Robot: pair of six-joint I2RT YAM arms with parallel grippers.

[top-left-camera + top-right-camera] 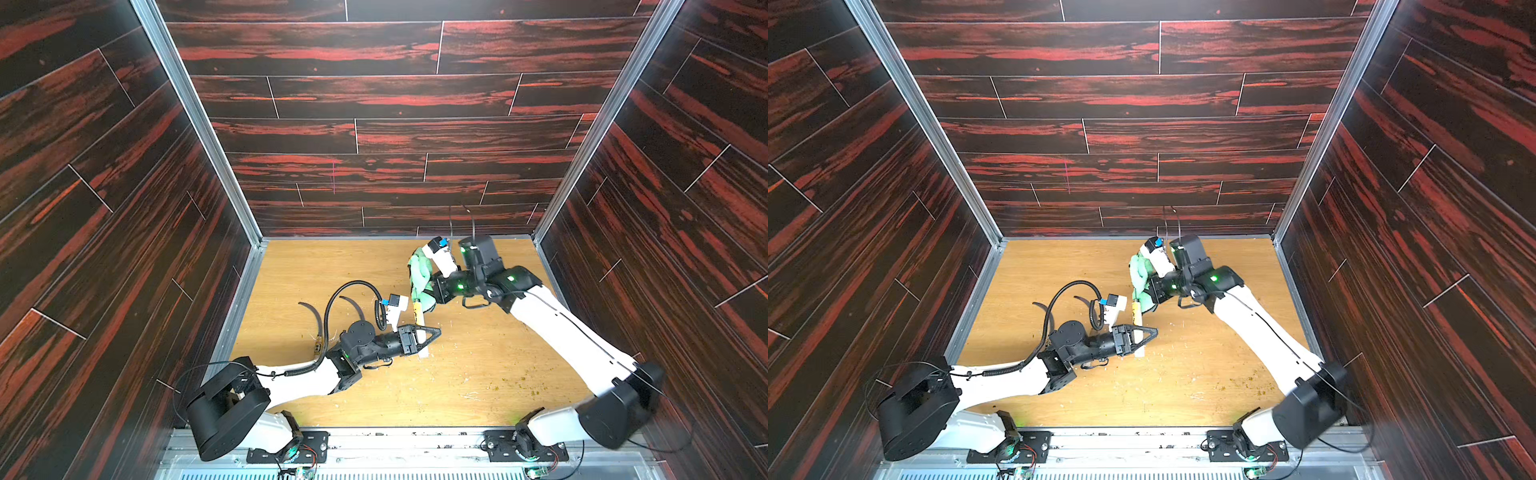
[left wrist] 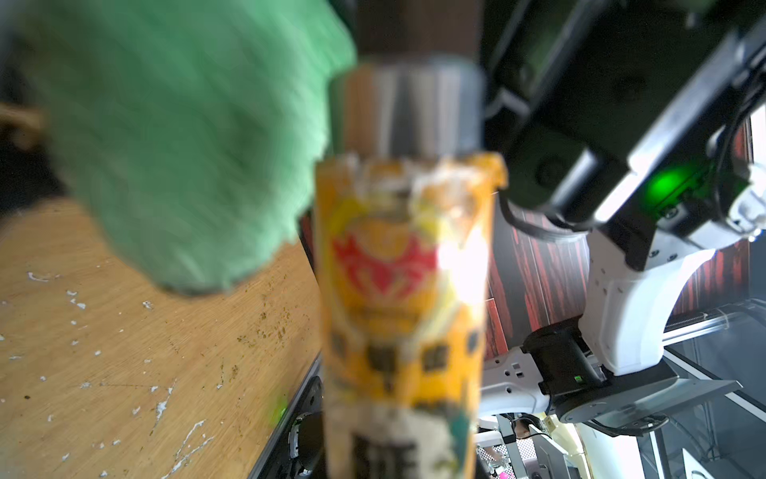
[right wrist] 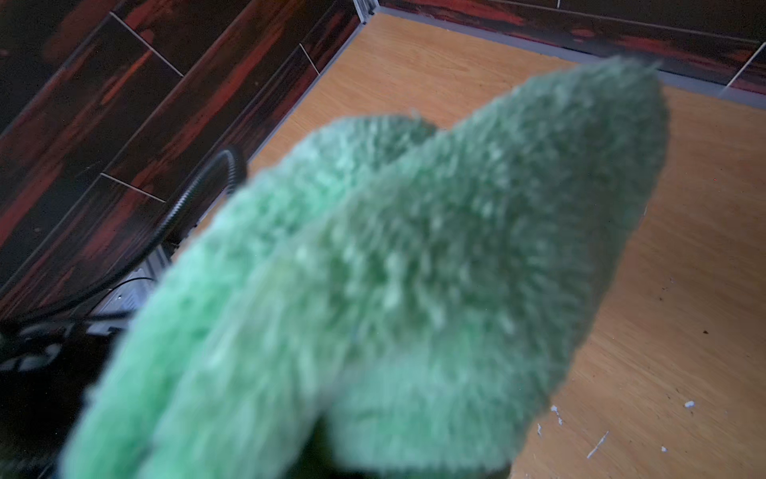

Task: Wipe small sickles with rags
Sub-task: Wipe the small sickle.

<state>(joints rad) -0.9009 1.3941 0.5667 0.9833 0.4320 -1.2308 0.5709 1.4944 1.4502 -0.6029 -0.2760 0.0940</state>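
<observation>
My left gripper (image 1: 430, 334) is shut on the pale wooden handle of a small sickle (image 1: 419, 318), which points toward the back of the table. Its yellow label band (image 2: 398, 290) and grey metal collar (image 2: 406, 112) fill the left wrist view. A green fluffy rag (image 1: 417, 274) covers the part beyond the collar, so the blade is hidden. My right gripper (image 1: 426, 297) is shut on the rag (image 3: 393, 269), which hides its jaws in the right wrist view. Both top views show the rag (image 1: 1140, 276) right above the held sickle (image 1: 1137, 316).
Two more small sickles lie behind my left arm, their dark curved blades (image 1: 312, 318) (image 1: 354, 304) partly under its black cable. Crumbs and pale flecks dot the wooden tabletop (image 1: 478, 374). Dark red-black walls enclose three sides.
</observation>
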